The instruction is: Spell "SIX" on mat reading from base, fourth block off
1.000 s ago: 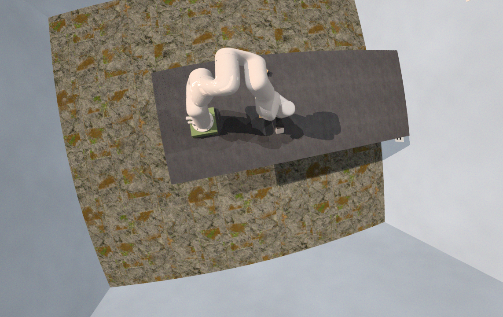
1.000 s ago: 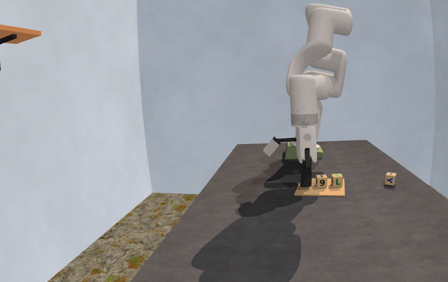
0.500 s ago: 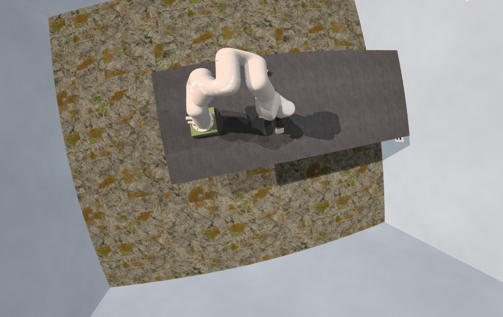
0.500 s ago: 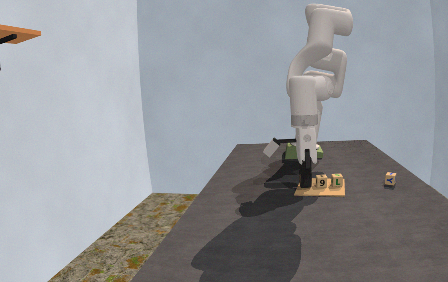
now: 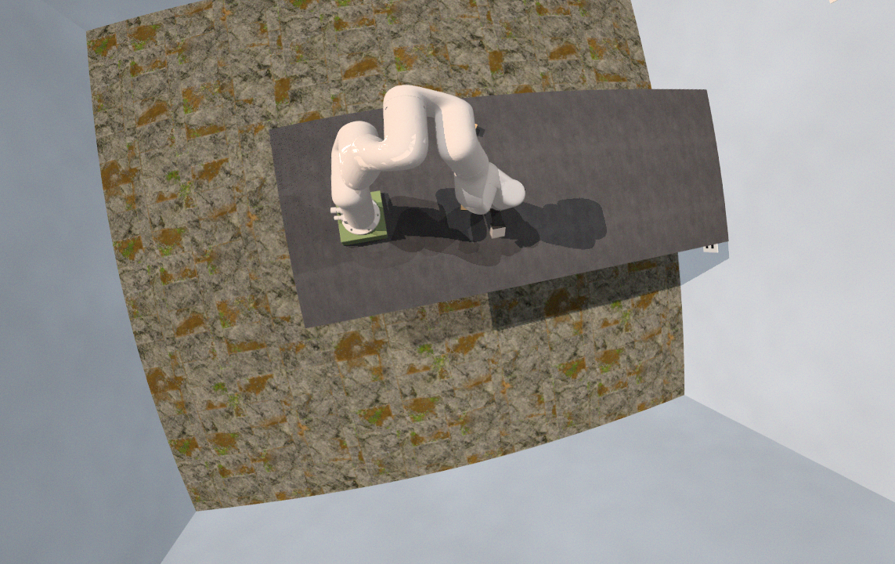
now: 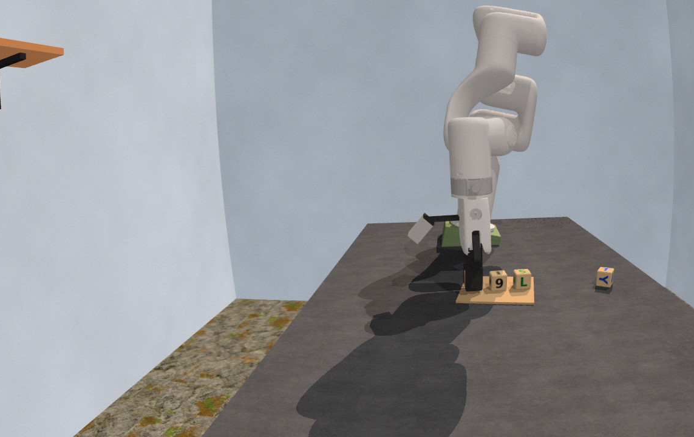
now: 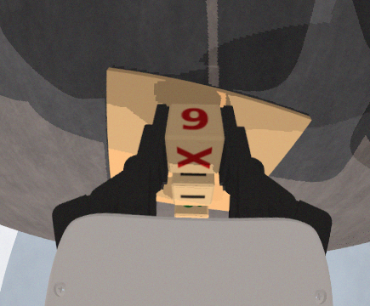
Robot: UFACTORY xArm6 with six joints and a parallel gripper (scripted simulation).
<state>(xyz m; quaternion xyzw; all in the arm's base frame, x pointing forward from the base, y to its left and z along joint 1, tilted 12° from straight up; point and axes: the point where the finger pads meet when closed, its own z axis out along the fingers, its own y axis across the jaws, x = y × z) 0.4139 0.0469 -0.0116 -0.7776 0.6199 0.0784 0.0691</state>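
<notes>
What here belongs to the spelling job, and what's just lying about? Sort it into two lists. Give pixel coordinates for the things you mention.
Part of the job:
- X block (image 7: pixel 195 146)
- I block (image 6: pixel 497 280) (image 7: pixel 192 192)
- S block (image 6: pixel 522 279) (image 7: pixel 191 211)
- mat (image 6: pixel 507 298) (image 7: pixel 127 127)
- Y block (image 6: pixel 605 277), kept off the mat

Not part of it:
- wall shelf (image 6: pixel 28 51)
- wall socket (image 5: pixel 710 247)

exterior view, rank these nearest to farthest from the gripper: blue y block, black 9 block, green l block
1. black 9 block, middle of the row
2. green L block, picture-right of it
3. blue Y block, far picture-right, off the mat
</notes>
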